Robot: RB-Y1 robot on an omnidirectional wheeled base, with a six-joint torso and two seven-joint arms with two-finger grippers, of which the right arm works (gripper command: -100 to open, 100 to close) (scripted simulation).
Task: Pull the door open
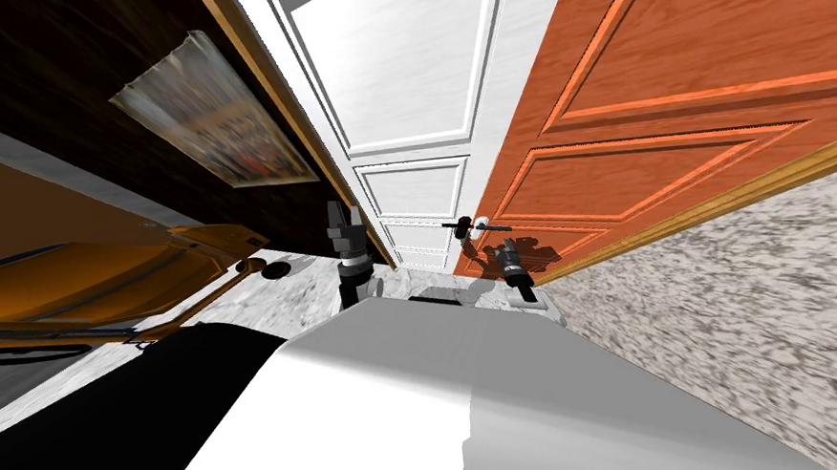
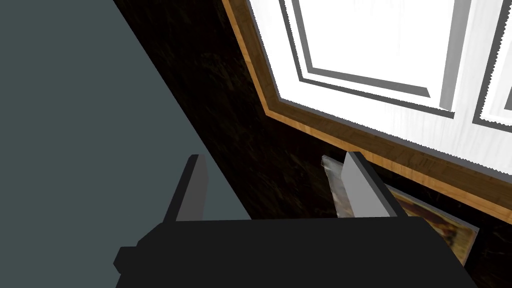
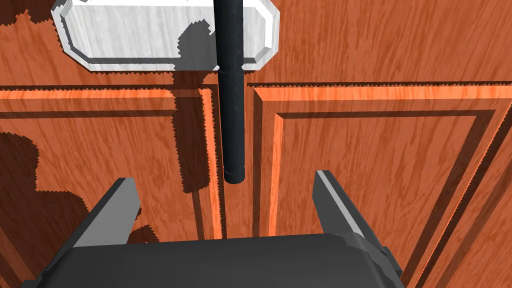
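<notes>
While seemingly untouched, the black cylindrical handle (image 3: 232, 125) crosses wood-grained door (image 3: 375, 165).

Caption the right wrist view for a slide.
Open right gripper facing the black lever handle on the reddish wooden door, not yet gripping.

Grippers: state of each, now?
Left gripper: open, holding nothing.
Right gripper: open, at the tip of the black cylindrical lever handle on the orange wooden panelled door, not gripping.

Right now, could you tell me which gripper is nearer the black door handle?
Right. The right gripper hangs open just short of the black door handle; the left gripper is open by the dark wall beside the white door.
</notes>
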